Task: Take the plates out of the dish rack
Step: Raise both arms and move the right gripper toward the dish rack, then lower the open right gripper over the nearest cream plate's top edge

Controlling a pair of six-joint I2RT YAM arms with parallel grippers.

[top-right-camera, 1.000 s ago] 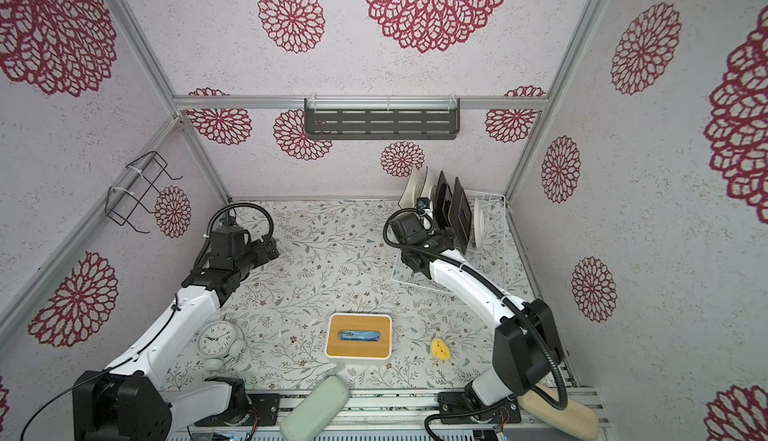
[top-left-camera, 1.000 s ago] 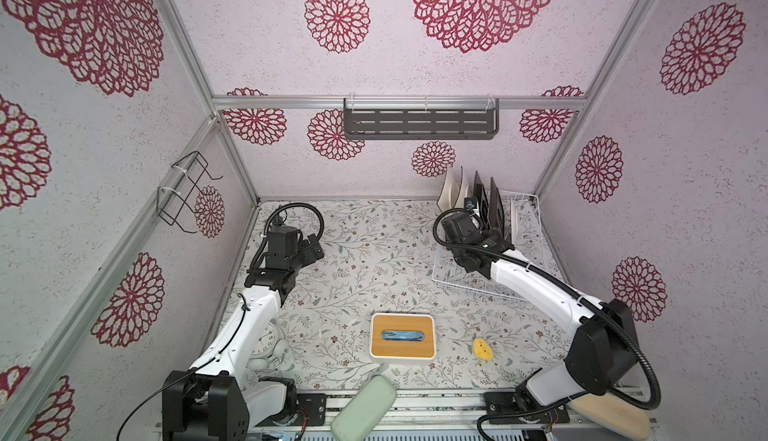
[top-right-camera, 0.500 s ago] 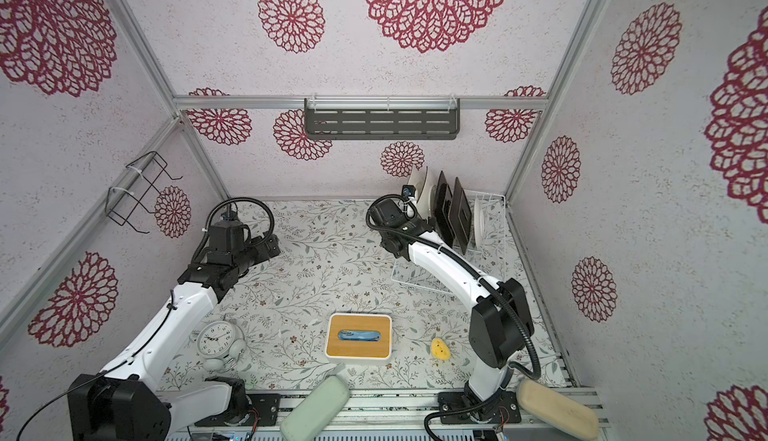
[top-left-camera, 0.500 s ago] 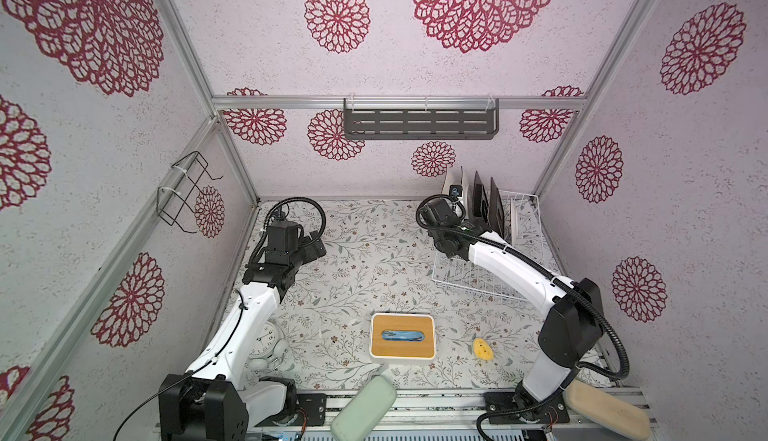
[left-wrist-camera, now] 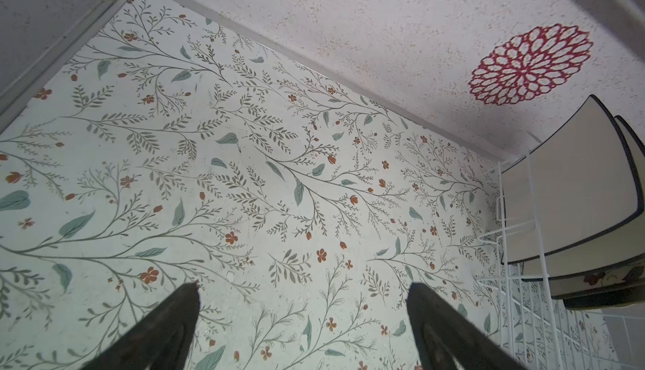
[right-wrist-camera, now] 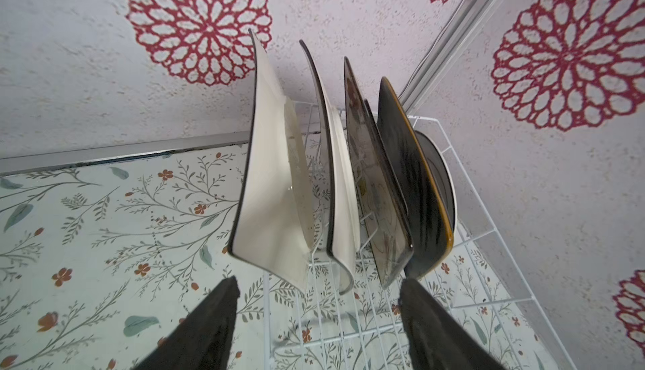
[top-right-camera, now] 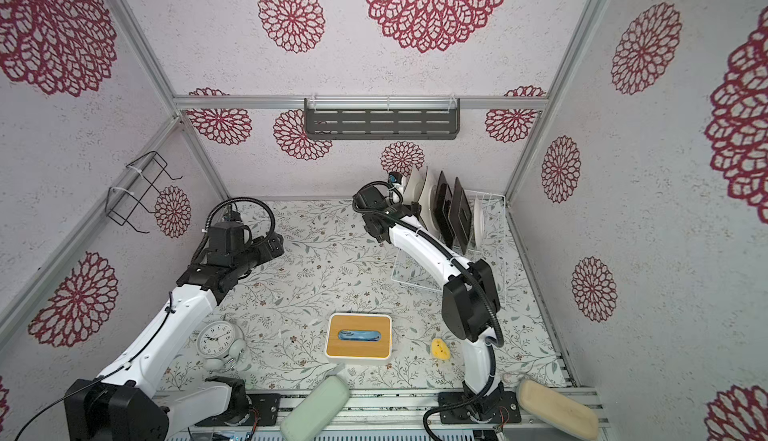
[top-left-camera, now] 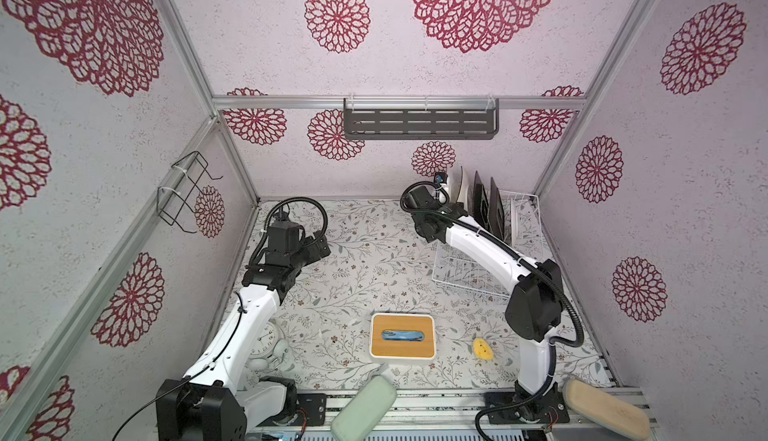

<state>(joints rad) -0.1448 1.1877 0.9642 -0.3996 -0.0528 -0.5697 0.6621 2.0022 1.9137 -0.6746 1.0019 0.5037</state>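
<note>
The white wire dish rack (top-left-camera: 528, 227) (top-right-camera: 494, 227) stands at the far right. Upright in it are two cream square plates (right-wrist-camera: 272, 194) (right-wrist-camera: 342, 194), two dark square plates (right-wrist-camera: 377, 194) (right-wrist-camera: 412, 183) and a round white plate (right-wrist-camera: 443, 176) at the far end. My right gripper (top-left-camera: 442, 187) (right-wrist-camera: 317, 288) is open at the upper edge of the first cream plate (top-right-camera: 415, 187). The corners of both cream plates lie just beyond its fingertips, and nothing is gripped. My left gripper (top-left-camera: 322, 247) (left-wrist-camera: 302, 288) is open and empty over the floral mat, left of the rack (left-wrist-camera: 506, 246).
A white box with a bamboo top (top-left-camera: 402, 336) and a small yellow object (top-left-camera: 482, 348) lie near the front. An alarm clock (top-right-camera: 216, 337) stands beside the left arm. A grey slotted shelf (top-left-camera: 419, 123) hangs on the back wall, a black wire bracket (top-left-camera: 183, 193) on the left wall.
My right gripper has moved back and up from over the rack to the first cream plate's top edge, and its jaws have narrowed a little. The left arm has barely shifted.
</note>
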